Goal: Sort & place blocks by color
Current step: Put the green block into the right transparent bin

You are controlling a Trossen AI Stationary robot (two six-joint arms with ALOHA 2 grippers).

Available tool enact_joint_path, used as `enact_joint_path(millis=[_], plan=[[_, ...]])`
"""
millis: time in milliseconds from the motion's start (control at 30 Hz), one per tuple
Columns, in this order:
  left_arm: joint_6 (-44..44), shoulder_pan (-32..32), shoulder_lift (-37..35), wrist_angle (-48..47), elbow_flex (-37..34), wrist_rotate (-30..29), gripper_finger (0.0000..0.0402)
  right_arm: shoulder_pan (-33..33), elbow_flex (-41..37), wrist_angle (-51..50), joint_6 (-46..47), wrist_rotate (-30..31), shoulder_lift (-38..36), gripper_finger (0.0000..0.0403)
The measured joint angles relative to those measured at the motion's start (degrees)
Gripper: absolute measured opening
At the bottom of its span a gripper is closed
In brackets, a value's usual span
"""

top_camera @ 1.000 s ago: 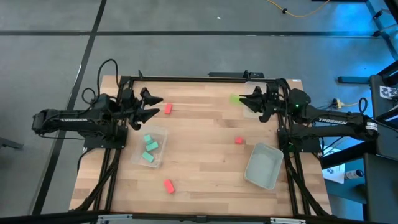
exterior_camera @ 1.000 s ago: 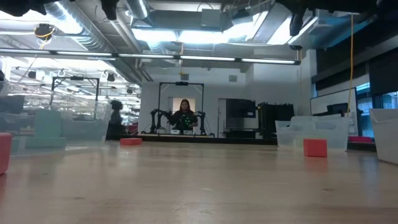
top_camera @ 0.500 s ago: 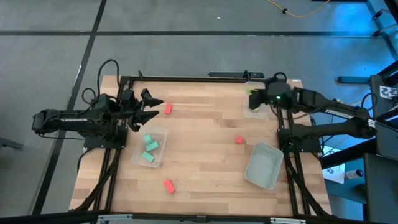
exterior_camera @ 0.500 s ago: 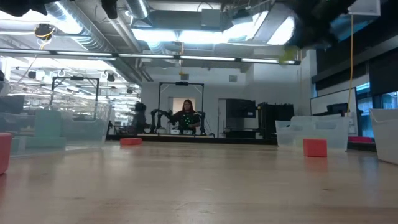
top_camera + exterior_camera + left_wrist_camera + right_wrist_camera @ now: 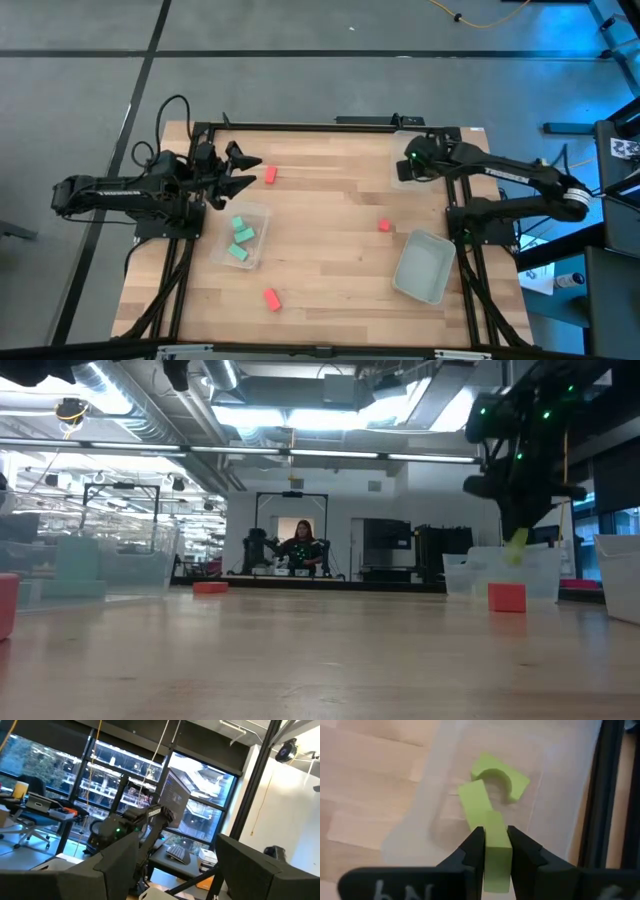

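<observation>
My right gripper (image 5: 409, 165) hangs over the clear tub (image 5: 398, 179) at the table's far right corner, pointing down, shut on a lime block (image 5: 495, 827). Two more lime blocks (image 5: 499, 774) lie on that tub's floor (image 5: 555, 765). The low view shows this gripper (image 5: 516, 525) with the block (image 5: 517, 546) below it. My left gripper (image 5: 243, 170) is open above the table's left side, near a red block (image 5: 270, 175). Three teal blocks (image 5: 240, 240) lie in a second tub (image 5: 258, 215). Other red blocks (image 5: 384, 226) (image 5: 271, 298) rest on the table. My right gripper pinches the lime block between its two fingers (image 5: 474, 851), on the block's two long sides near its upper end (image 5: 496, 851). It comes from above, pointing down. The block is lifted clear and hangs tilted below the fingertips, over the tub's floor.
An empty grey tub (image 5: 424, 266) lies at the near right. Black frame rails (image 5: 300, 126) run along the table's far edge and a rail (image 5: 607, 785) passes close beside the corner tub. The middle of the wooden tabletop (image 5: 320, 230) is bare. A person (image 5: 300, 545) sits far off in the room.
My right gripper, holding the lime block throughout, has swung from pointing toward the table's left to pointing down over the far right corner tub, and has come down into the low view. The block has gone with it.
</observation>
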Motion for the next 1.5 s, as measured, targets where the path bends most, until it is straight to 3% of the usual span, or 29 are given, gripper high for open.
enact_joint_path(millis=[433, 667, 967, 1300, 1500], plan=[[0.39, 0.00, 0.00, 0.20, 0.00, -5.06, 0.0255, -5.62, 0.02, 3.96, -13.72, 0.93, 10.85, 0.0061], [0.42, 0.00, 0.00, 0.33, 0.00, -6.12, 0.0255, -6.20, 0.04, 11.06, -13.93, -5.07, 11.92, 0.0061], [0.44, 0.00, 0.00, 0.33, 0.00, -6.14, 0.0255, -7.28, 0.05, 9.66, -12.70, -5.88, 11.90, 0.0061], [0.46, 0.00, 0.00, 0.69, 0.00, -7.43, 0.0255, -11.41, 0.01, 9.14, -12.39, -11.69, 13.45, 0.0061], [0.46, 0.00, 0.00, 1.34, 0.00, -7.45, 0.0255, -11.64, 0.00, 9.25, -12.56, -12.19, 13.43, 0.0118]])
